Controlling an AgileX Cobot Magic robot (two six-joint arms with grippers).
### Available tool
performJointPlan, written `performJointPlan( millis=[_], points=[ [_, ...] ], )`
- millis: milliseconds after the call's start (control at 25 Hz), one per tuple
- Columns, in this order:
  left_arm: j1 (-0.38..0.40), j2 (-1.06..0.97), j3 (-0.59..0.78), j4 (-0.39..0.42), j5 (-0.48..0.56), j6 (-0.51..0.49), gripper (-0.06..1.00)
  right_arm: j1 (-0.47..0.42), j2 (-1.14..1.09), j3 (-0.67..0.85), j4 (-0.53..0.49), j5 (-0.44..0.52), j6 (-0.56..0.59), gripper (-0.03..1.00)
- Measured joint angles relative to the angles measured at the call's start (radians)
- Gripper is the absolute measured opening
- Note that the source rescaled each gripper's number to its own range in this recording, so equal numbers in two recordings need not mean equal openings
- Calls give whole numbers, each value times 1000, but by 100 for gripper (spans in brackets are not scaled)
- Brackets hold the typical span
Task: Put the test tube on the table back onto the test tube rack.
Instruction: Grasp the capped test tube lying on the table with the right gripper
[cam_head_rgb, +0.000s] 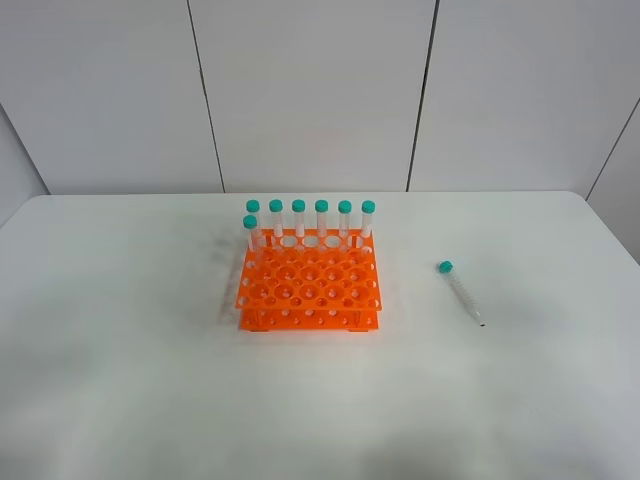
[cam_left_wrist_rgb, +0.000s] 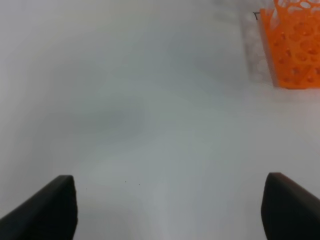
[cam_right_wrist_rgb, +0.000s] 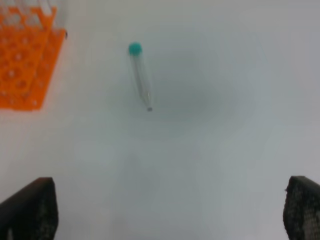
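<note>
Test tube (cam_head_rgb: 461, 291), slim clear plastic w/ teal cap, lying on white table (cam_head_rgb: 120, 380) right of orange plastic rack (cam_head_rgb: 310, 290).
L gripper (cam_left_wrist_rgb: 170, 200) & R gripper (cam_right_wrist_rgb: 169, 205): jaws wide apart, empty.

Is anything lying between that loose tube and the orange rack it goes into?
Nothing visible. The test tube lies on its side right of the rack, with only bare table between them. The standing tubes occupy only its far side.

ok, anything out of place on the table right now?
One test tube lies flat on the table, right of the orange test tube rack, not touching it. The other capped tubes stand upright along the rack's far edge. No spill visible.
</note>
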Motion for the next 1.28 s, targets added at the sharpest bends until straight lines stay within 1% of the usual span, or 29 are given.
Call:
performJointPlan(
  millis=[320, 440, 720, 840, 960, 1040, 1280],
  points=[
    [0, 0, 0, 0, 0, 0, 100, 0, 628, -229, 0, -5, 0, 100],
    [0, 0, 0, 0, 0, 0, 100, 0, 854, -341, 0, -7, -12, 100],
    [0, 0, 0, 0, 0, 0, 100, 0, 1304, -630, 0, -11, -65, 100],
    [0, 0, 0, 0, 0, 0, 100, 8, 1441, -731, 1, -14, -75, 100],
    [0, 0, 0, 0, 0, 0, 100, 39, 1526, -780, 1, -27, -88, 100],
    [0, 0, 0, 0, 0, 0, 100, 56, 1562, -788, 6, -38, -90, 100],
    [0, 0, 0, 0, 0, 0, 100, 58, 1627, -792, 5, -83, -92, 100]
  ],
)
